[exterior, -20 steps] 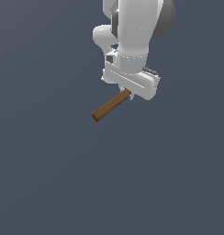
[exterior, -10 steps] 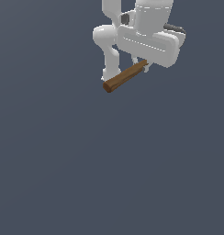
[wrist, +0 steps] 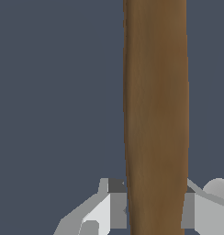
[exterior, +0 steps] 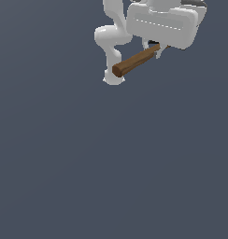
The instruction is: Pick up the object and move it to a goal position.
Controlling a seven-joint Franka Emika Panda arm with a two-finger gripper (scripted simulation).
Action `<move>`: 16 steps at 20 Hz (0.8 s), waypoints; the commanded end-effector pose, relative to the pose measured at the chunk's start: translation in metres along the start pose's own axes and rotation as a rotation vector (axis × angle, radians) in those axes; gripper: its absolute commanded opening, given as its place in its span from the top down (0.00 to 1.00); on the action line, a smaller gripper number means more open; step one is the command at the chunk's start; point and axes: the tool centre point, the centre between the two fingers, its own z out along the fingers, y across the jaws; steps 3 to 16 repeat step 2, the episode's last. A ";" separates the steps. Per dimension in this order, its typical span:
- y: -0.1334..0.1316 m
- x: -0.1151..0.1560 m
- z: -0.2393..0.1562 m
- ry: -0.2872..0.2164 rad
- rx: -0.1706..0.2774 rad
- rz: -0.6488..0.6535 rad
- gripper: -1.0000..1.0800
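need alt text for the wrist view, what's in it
A long brown wooden hammer handle runs across the whole frame, clamped between the two pale grey fingers of the claw. Behind it is only a plain dark grey-blue background; the hammer's head is out of view.

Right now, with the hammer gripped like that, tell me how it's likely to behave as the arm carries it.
The hammer looks rigid: its wooden handle runs straight, without sag. The gripper is shut on the handle with a long free end sticking out, so it may pivot in the grip if swung fast. The head is hidden, but if heavy, balance probably shifts toward it.
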 end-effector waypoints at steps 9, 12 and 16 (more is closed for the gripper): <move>-0.001 -0.002 -0.005 0.000 0.002 0.000 1.00; -0.001 -0.002 -0.005 0.000 0.002 0.000 1.00; -0.001 -0.002 -0.005 0.000 0.002 0.000 1.00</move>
